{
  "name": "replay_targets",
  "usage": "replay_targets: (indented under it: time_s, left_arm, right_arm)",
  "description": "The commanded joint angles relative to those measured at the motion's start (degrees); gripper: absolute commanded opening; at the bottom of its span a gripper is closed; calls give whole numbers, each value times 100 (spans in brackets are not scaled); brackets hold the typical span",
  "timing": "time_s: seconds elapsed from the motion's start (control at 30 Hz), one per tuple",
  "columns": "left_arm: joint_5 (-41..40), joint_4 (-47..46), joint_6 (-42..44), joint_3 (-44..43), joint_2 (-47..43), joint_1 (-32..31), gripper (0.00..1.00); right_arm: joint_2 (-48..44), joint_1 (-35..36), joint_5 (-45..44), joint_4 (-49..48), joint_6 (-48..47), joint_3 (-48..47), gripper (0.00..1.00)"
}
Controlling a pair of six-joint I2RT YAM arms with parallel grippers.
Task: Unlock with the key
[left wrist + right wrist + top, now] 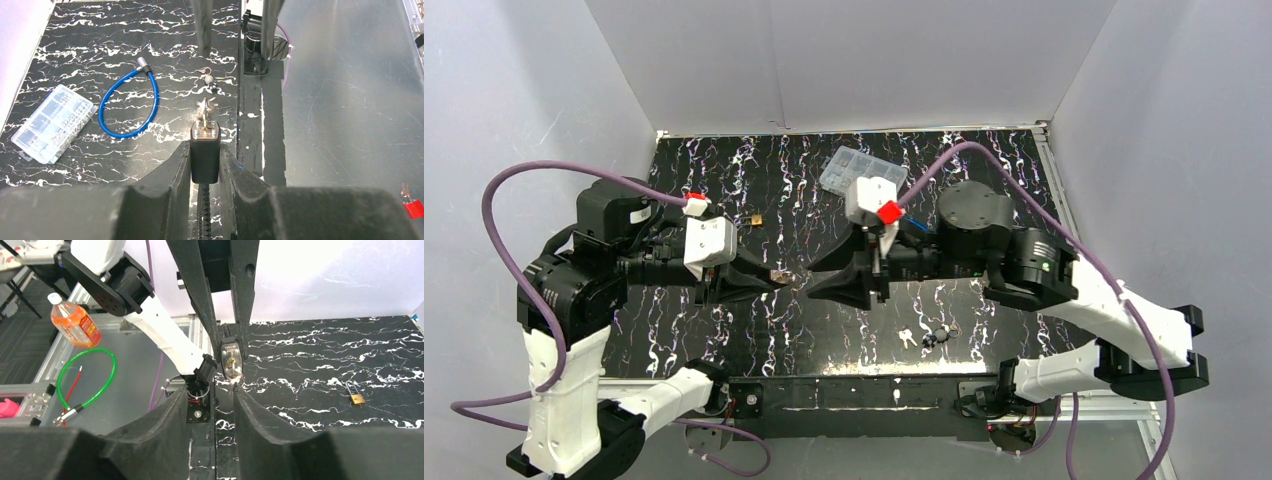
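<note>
The left gripper (230,340) holds a black padlock (231,360) facing the spread right gripper (212,395).

Matt black padlock (205,160), clear plastic box (52,122), smooth marbled table (100,50).

Table (724,330): black top, white veining. Top view, upper centre: clear box (862,168), lying flat. Left of centre: small brass padlock (755,217). Lower right of centre, near the front edge: keys (908,337). Left wrist view, left of centre: blue cable lock (131,105), looped, near the box.
</note>
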State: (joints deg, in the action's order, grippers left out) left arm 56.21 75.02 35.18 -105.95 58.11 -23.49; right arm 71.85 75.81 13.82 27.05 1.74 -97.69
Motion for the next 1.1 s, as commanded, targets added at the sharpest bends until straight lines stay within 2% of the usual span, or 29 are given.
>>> replay_targets:
  time_s: [0.0, 0.1, 0.3, 0.5, 0.8, 1.07]
  left_arm:
    - [158, -90, 120, -92, -57, -16, 0]
    - [154, -101, 102, -104, -46, -19, 0]
    - [154, -92, 69, -128, -39, -17, 0]
    - [138, -39, 127, -128, -69, -21, 0]
    - [130, -8, 208, -87, -95, -18, 0]
    - [97, -31, 226, -70, -123, -17, 0]
  right_arm:
    - [-251, -56, -228, -181, 69, -64, 41]
    - [-140, -66, -160, -260, 108, -125, 34]
    - [216, -66, -7, -271, 135, -367, 32]
    - [422, -66, -1, -295, 128, -569, 17]
    - [426, -69, -16, -272, 98, -586, 13]
    - [526, -67, 48, -226, 106, -668, 2]
